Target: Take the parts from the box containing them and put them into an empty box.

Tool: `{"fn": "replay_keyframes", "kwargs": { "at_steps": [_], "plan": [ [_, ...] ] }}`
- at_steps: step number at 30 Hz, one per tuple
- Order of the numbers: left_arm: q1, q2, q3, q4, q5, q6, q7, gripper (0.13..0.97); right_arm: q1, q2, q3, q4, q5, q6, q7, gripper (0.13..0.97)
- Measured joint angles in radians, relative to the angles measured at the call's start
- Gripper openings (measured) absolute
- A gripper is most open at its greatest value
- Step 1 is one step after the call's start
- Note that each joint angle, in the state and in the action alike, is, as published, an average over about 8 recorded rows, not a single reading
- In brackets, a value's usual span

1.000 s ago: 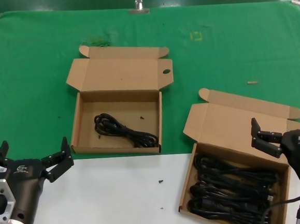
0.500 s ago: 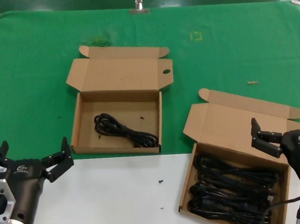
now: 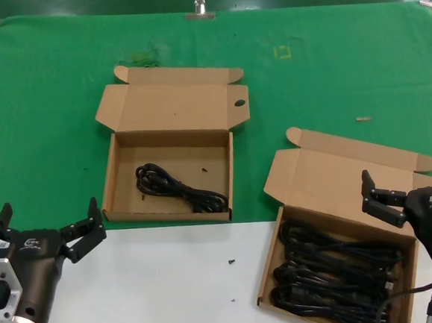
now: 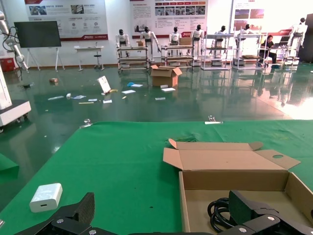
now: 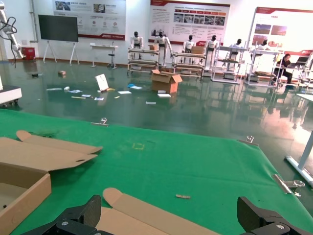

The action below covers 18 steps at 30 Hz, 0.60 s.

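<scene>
Two brown boxes sit on the tabletop [image 3: 60, 76], w/ a green cloth on top part & a white part [image 3: 166, 285] near the robot.

The box containing them [image 3: 339, 271] is at the lower right of the head view. Its lid is flipped back. Inside is a big pile of the parts [image 3: 337, 275], black cords all tangled, filling most of the floor.

The empty box [image 3: 120, 180] is in the middle, a bit left, on the green cloth. Lid open & flipped back, w/ a round hole [image 3: 239, 103] in the side flap. It's not really empty: one black cord [image 3: 179, 187] lies coiled on its floor, w/ a few tiny dark specks near it. The 2 boxes are well apart.

Left pincer [image 3: 45, 227] is at the lower left of the head view, over the green cloth by the white part, near the empty box's front corner. Its fingers are spread wide, holding nothing. Left wrist view shows the same box & cord just past its fingertips.

Right pincer [image 3: 409, 184] is at the lower right, hanging over the lid of the full box. Fingers spread wide too, nothing in them.

A small white block [image 4: 45, 197] lies on the cloth at the far left. A few small dark bits [image 3: 231, 262] lie on the white part btwn the boxes.
</scene>
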Motion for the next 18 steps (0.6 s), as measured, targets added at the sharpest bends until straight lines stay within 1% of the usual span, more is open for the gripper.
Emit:
{"fn": "replay_keyframes", "kwargs": {
  "at_steps": [18],
  "plan": [
    [0.0, 0.0, 0.0, 0.0, 0.0, 0.0, 0.0, 0.966, 0.0, 0.0, 0.0, 0.0, 0.0, 0.0, 0.0, 0.966]
  ]
}}
